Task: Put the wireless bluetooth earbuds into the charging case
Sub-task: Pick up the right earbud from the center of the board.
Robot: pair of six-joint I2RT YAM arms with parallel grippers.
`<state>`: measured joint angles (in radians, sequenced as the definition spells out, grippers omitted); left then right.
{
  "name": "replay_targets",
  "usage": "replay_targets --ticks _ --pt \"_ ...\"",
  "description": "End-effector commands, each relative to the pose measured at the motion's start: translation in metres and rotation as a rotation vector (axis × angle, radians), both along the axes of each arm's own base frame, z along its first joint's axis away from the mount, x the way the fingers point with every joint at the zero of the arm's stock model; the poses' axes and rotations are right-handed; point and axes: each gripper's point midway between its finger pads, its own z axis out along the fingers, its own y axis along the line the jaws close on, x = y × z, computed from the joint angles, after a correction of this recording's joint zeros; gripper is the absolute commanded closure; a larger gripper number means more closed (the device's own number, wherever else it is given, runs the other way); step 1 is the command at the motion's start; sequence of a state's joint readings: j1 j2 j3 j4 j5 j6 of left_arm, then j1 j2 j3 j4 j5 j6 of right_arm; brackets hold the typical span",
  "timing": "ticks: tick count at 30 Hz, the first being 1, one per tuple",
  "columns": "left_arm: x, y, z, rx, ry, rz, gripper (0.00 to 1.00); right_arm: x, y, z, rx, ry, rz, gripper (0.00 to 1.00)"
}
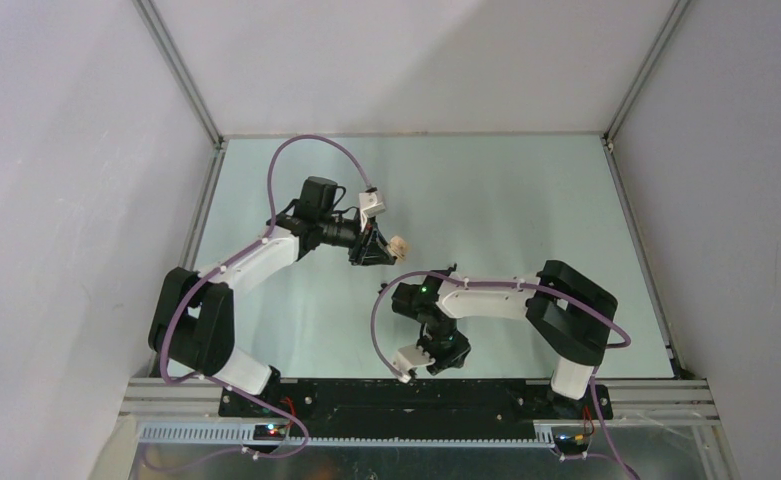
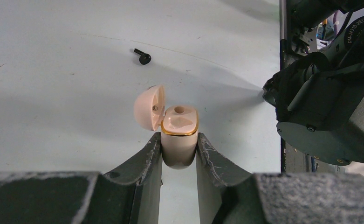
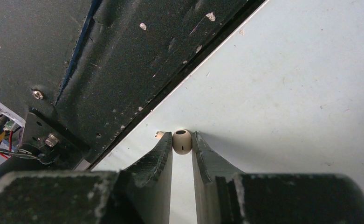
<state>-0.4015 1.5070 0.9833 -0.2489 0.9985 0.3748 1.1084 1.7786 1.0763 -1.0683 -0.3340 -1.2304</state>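
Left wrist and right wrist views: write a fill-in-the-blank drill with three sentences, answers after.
The left claw grips the cream, gold-rimmed charging case, whose lid is ____.
The small stemmed earbud lying on the pale table beyond it is coloured ____.
The bean-shaped earbud pinched by the right claw is coloured ____.
Missing: open; black; cream-white.

Top view was evenly lit, diffuse light from above, no glare; table (image 1: 526, 200) pale w/ faint soft shadows. Left wrist pic was bright; charging case (image 2: 180, 135) sharp, soft grey shadows behind it, bottom foreground blurred. Right wrist: cream earbud (image 3: 182, 141) in focus, near foreground soft, dark plate (image 3: 100, 60) dim.
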Motion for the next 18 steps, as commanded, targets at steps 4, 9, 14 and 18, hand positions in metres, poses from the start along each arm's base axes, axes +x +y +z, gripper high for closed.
replay_targets --ticks 4,9,14,18 --pt "-0.005 -0.003 0.012 -0.033 -0.039 -0.034 1.00 0.010 0.015 0.012 0.046 -0.028 -0.049 0.86" --pt "-0.006 -0.003 0.013 -0.038 -0.036 -0.039 1.00 0.026 0.028 0.035 0.126 -0.081 -0.137 0.94" --pt "-0.007 -0.004 0.016 -0.046 -0.037 -0.042 1.00 0.053 0.040 0.065 0.235 -0.183 -0.276 0.95" --pt "-0.009 -0.005 0.018 -0.055 -0.034 -0.047 1.00 0.077 0.046 0.098 0.358 -0.293 -0.420 0.96"
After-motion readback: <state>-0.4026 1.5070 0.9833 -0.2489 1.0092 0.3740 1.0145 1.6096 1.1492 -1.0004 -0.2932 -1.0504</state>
